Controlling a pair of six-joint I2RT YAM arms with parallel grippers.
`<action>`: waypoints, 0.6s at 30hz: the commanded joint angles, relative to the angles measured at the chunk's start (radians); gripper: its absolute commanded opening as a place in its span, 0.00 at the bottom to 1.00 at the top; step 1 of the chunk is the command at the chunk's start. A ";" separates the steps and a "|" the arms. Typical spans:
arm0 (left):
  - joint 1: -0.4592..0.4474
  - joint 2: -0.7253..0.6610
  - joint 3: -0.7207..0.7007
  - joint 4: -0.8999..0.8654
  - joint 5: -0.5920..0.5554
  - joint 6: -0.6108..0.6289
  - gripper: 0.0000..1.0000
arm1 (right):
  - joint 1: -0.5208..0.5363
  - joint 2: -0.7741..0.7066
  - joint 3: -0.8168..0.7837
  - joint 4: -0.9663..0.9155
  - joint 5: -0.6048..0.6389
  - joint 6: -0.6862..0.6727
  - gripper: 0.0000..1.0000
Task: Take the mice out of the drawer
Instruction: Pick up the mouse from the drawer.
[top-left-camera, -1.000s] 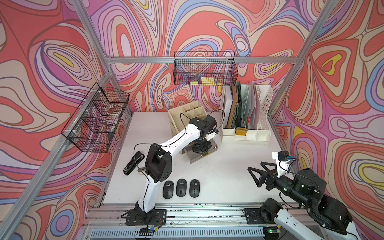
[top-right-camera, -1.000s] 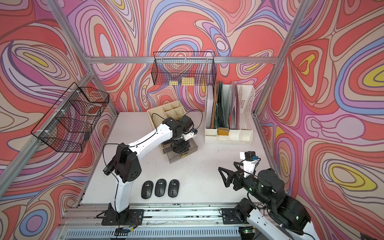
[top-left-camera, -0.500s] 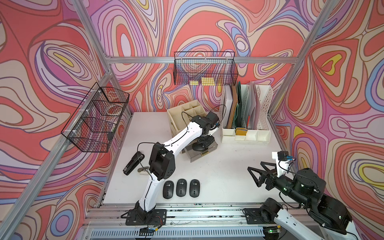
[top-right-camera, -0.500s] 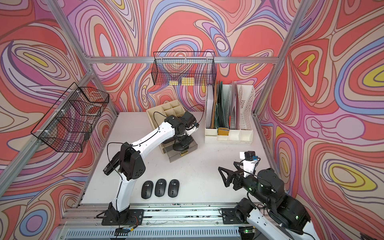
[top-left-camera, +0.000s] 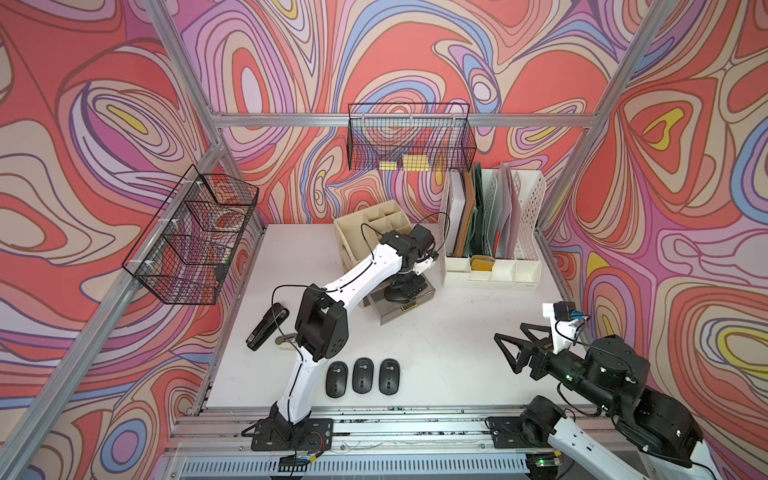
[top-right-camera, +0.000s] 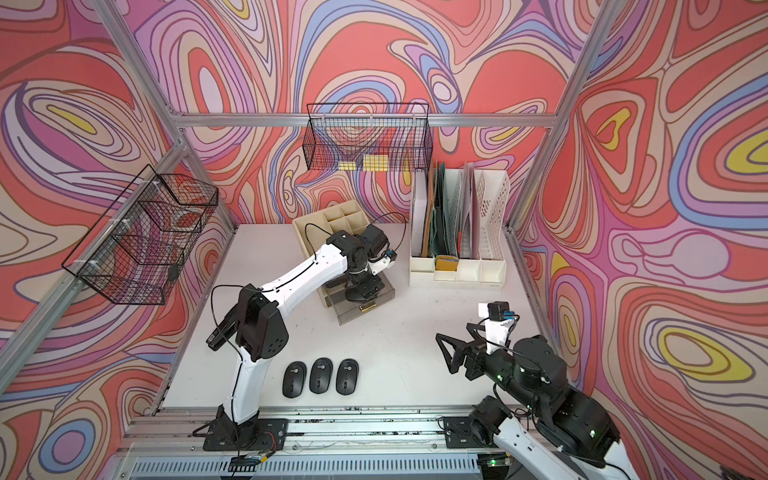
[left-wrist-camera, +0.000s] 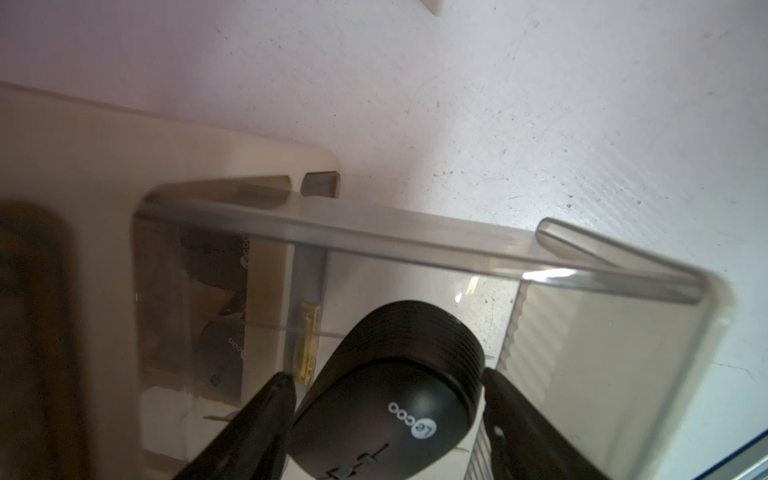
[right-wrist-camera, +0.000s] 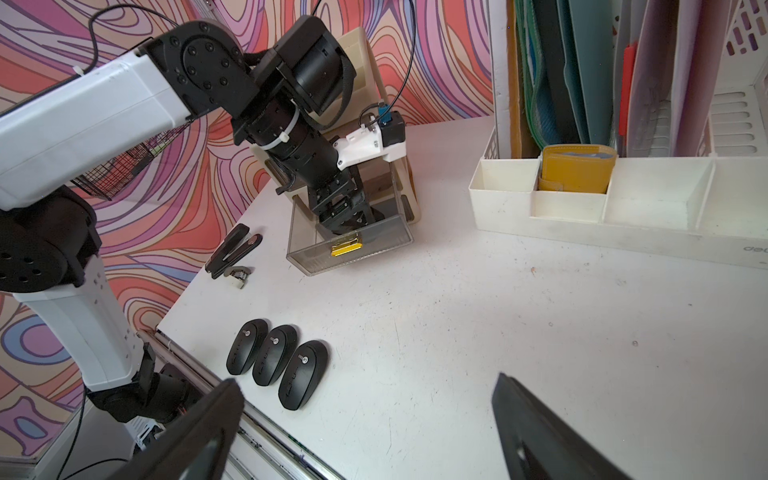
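The left gripper (left-wrist-camera: 386, 376) straddles a mouse (left-wrist-camera: 390, 411) down in the drawer (left-wrist-camera: 415, 243), jaws wide, though I can't tell if they pinch it; it should squeeze squarely, then lift straight out

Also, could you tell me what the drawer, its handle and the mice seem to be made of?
The drawer: clear, smoke-tinted plastic by the look, glossy; the table shows through its walls. The handle: shiny gold, either metal or plated plastic; I cannot tell which. The mice: black plastic, apparently matte, with only a soft sheen and a printed white logo.
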 joint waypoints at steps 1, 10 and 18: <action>0.017 -0.030 -0.018 -0.043 -0.010 0.018 0.81 | 0.004 0.010 -0.003 0.000 0.005 0.004 0.98; 0.020 0.035 0.020 -0.057 -0.018 -0.008 0.80 | 0.004 0.021 -0.003 0.000 0.005 0.005 0.98; 0.020 0.058 0.073 -0.015 -0.027 -0.099 0.70 | 0.005 0.016 -0.003 -0.001 0.013 0.007 0.98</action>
